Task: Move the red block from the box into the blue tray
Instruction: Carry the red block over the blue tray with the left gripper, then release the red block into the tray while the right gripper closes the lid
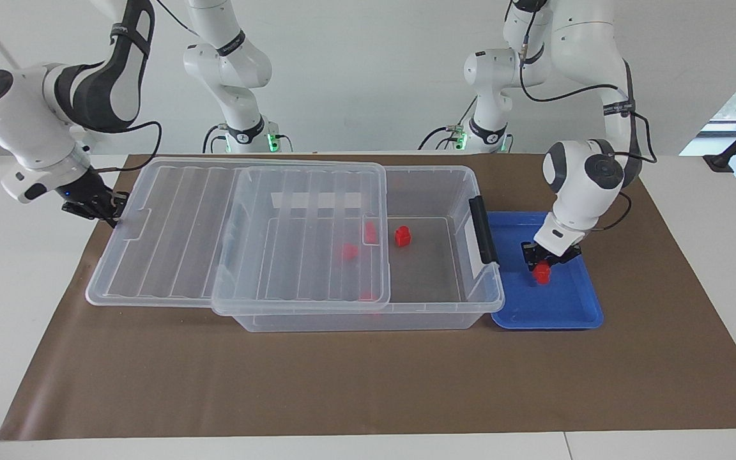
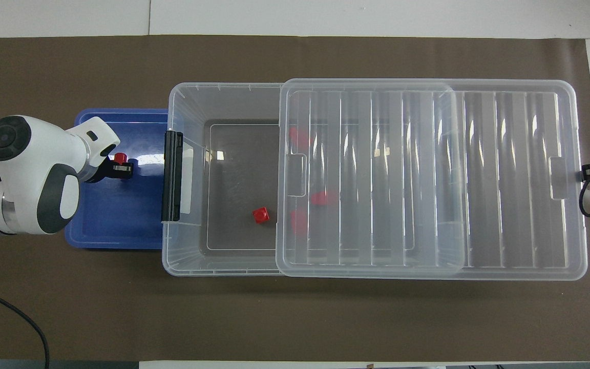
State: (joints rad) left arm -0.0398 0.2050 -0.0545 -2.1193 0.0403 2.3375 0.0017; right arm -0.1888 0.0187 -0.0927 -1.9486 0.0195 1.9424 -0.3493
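The clear box (image 1: 433,317) stands mid-table, its ribbed lid (image 1: 176,230) slid toward the right arm's end, leaving the latch end uncovered. One red block (image 1: 402,236) lies on the uncovered box floor; three more show through the lid. The blue tray (image 1: 559,306) sits beside the box's latch end. My left gripper (image 1: 544,263) is low in the tray, shut on another red block (image 1: 542,274). In the overhead view this block (image 2: 119,157) shows at the left gripper (image 2: 122,165). My right gripper (image 1: 111,214) is shut on the lid's end edge.
A brown mat (image 1: 368,383) covers the table under everything. In the overhead view the box (image 2: 187,261), lid (image 2: 505,179) and tray (image 2: 116,220) fill the mat's middle band. The dark grey latch (image 1: 484,230) stands up between the box and the tray.
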